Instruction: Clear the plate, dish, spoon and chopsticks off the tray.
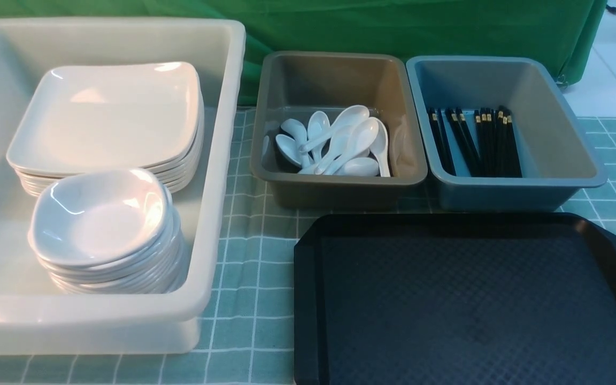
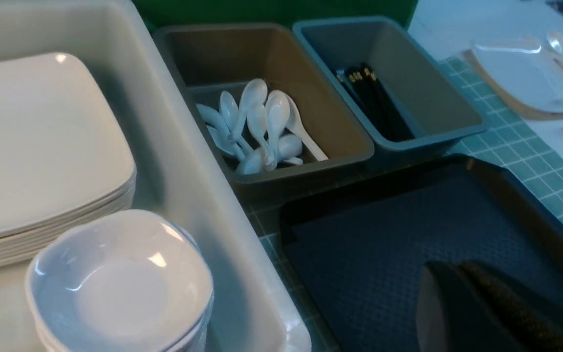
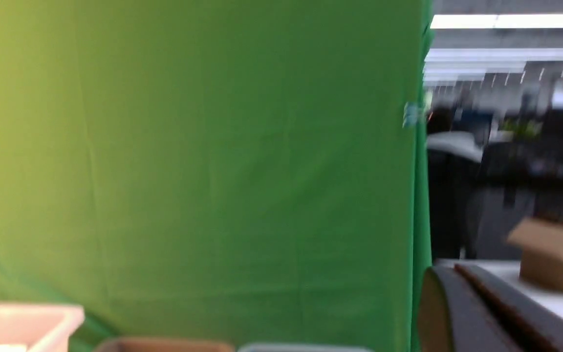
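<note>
on the far left, inside the white tub [image 1: 222, 160], the stack of plates [image 1: 110, 117] sits far and the stack of small dishes [image 1: 99, 219] sits near, just in front of it. the left gripper [image 2: 462, 293] shows clearly only in its wrist view, jaws pressed together and holding nothing, raised high on the left. further right, the brown bin [image 1: 335, 64] holds the spoons [image 1: 340, 144], and the blue-grey bin [image 1: 554, 139] holds the chopsticks [image 1: 474, 141], their long axis running near to far. the tray lies near, right of centre, and looks bare. the right gripper [image 3: 457, 288] also has its jaws together, empty, raised and facing the green backdrop [image 3: 188, 146]. i judge that nothing lies on the tray for either arm to reach, so the clearing seems done.
</note>
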Available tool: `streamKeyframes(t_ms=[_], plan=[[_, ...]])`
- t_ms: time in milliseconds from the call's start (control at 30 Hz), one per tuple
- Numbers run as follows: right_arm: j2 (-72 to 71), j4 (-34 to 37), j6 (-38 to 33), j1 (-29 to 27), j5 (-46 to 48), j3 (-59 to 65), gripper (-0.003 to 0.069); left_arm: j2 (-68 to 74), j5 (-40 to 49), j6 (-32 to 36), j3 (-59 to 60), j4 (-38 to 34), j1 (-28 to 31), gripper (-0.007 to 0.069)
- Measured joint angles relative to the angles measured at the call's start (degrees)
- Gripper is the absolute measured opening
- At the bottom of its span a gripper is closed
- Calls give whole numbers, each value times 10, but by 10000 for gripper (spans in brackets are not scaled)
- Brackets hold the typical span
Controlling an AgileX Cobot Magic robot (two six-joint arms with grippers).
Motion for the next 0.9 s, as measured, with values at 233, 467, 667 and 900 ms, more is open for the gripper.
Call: streamKeyframes(t_ms=[233, 467, 667, 900], plan=[[-68, -1, 0, 0, -72, 88, 50, -160, -71, 0, 184, -5, 0, 1], [-71, -1, 2, 0, -79, 93, 83, -222, -81, 0, 278, -20, 0, 12], [-71, -1, 4, 0, -80, 93, 97, -223, -82, 6, 291, -20, 0, 11], [-71, -1, 5, 0, -80, 93, 113, -223, -93, 24, 294, -18, 0, 11]])
